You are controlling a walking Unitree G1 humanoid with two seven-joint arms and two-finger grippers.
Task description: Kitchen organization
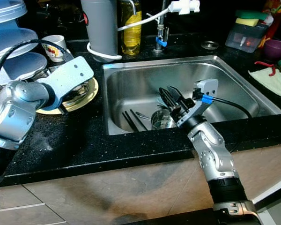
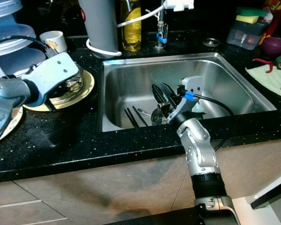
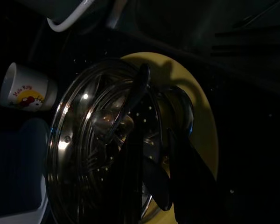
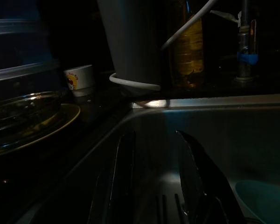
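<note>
Two grippers are out, and I place both against the sink (image 1: pixel 131 70): my right gripper (image 1: pixel 171 101) hangs inside the basin with its fingers spread and holding nothing, just above the steel cup (image 1: pixel 161 120) and the dark utensils (image 1: pixel 131 121) on the sink floor, while my left gripper (image 3: pixel 151 154) is over the perforated steel strainer (image 3: pixel 84 140) on the yellow plate (image 1: pixel 91 96), on the counter left of the sink. I can't tell how that left claw is set. I'd judge a utensil in the strainer comes next: lower straight, straddle its handle, and close before lifting so nothing scrapes the strainer wall.
</note>
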